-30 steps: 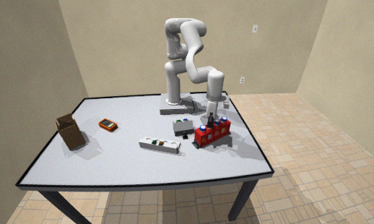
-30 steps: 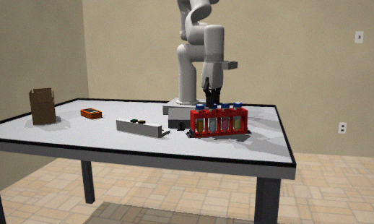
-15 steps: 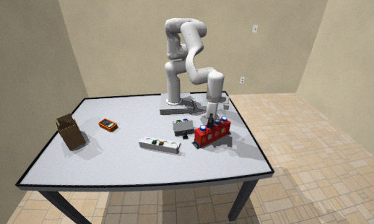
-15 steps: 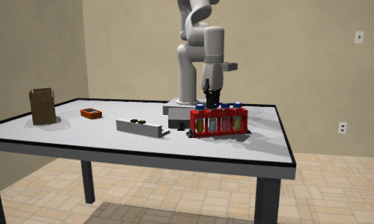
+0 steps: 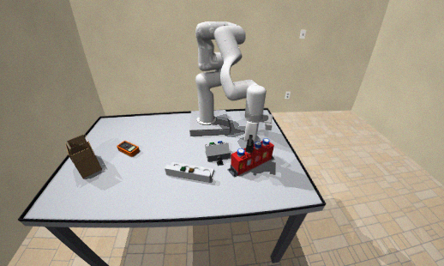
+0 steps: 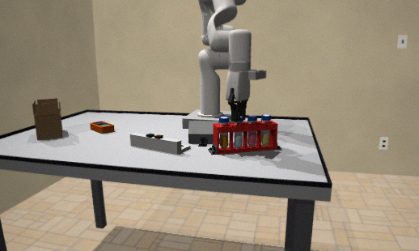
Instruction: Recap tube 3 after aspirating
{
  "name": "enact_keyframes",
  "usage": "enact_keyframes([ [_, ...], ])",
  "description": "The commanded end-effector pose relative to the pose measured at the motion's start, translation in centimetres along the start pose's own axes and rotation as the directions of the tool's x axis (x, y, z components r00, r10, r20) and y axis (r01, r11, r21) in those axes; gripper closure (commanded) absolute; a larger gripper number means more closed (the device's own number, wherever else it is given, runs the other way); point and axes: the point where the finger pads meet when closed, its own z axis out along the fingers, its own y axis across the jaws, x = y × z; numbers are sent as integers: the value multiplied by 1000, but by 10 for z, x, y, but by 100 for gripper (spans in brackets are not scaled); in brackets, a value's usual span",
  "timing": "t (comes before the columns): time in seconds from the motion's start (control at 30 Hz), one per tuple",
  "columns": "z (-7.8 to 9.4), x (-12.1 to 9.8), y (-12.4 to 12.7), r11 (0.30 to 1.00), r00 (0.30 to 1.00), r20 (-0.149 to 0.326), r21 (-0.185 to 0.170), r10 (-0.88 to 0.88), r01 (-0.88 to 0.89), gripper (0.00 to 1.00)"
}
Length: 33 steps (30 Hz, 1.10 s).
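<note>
Right, fingers (image 6: 234, 108) are clamped narrow on the cap of tube 3 (image 6: 239, 118), second from the left in the exterior view. The cap is mostly hidden between them, on its tube and seated as far as I can tell. The gripper (image 6: 238, 113) hangs straight down over the red decapping station (image 5: 243, 165), wrist vertical. The other three blue caps sit on their tubes, untouched.

Judgement: step 1, grip just taken and nothing unscrewed yet. The next move calls for turning the cap off about the tube axis with the grip held firm, then a straight lift clear of the neighbouring caps, which stand just beside the fingers.

After that, carry it to the cap tray (image 5: 188, 172), well apart to the arm's right of the rack. Set it mouth down and flat in nest 3. I can't make out the individual nests from here. Both tray lamps look unlit. The key housing (image 5: 218, 150) sits between the tray and the arm's base.
</note>
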Motion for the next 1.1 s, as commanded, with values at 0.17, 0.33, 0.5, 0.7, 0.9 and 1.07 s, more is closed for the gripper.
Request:
enact_keyframes([
  [0.17,-2,1,1,940,940,-13,0,-342,342,100],
  [0.33,-2,1,1,878,878,-13,-2,-479,479,100],
  [0.5,-2,1,1,732,732,-12,-5,-681,681,100],
  [0.7,-2,1,1,501,501,-10,-8,-865,865,100],
  [0.9,-2,1,1,316,316,-8,-10,-949,949,100],
  [1.07,-2,1,1,72,72,-6,-12,-997,997,100],
])
